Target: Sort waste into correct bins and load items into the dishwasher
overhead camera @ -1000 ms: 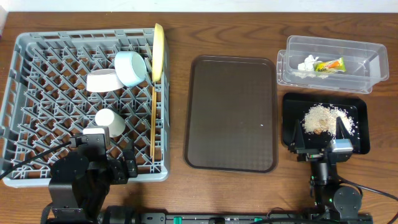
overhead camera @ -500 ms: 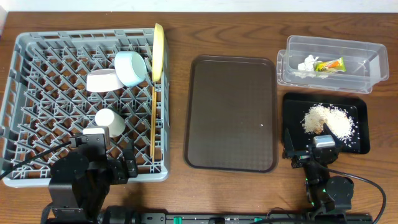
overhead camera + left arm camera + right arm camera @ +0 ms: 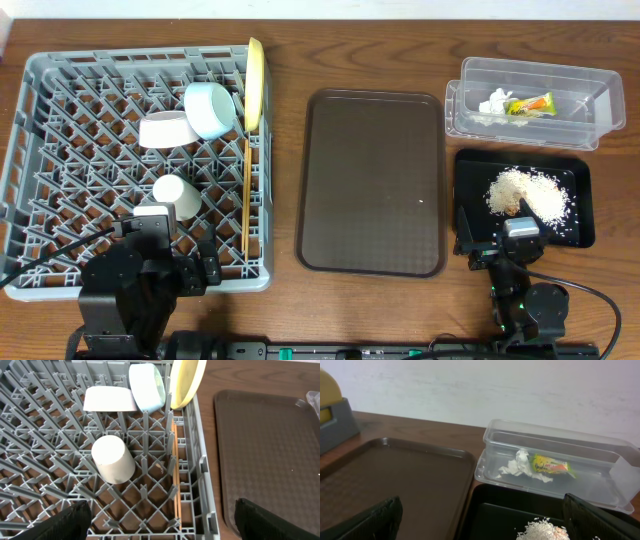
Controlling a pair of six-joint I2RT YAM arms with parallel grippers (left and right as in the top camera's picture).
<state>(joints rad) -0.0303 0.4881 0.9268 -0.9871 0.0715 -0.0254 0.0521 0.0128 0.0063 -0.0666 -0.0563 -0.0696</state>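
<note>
Your left gripper [image 3: 165, 522] gapes wide over the rack's [image 3: 40, 120] near edge. Plate [image 3: 254, 85] and chopsticks [image 3: 246, 200] line its right edge, with blue bowl [image 3: 210, 108], white bowl [image 3: 165, 130] and cup [image 3: 178, 196] just inward. Right gripper [image 3: 482, 522], equally wide and empty, is at the black tray's [image 3: 470, 170] near edge, crumbs [image 3: 525, 192] mid-tray. Tissue [image 3: 496, 102] and wrapper [image 3: 532, 104] lie in the tub [image 3: 600, 100].

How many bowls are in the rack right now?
2. The white bowl sits far back in the grey rack; the blue bowl beside it, by the yellow plate. None looks hidden.
</note>
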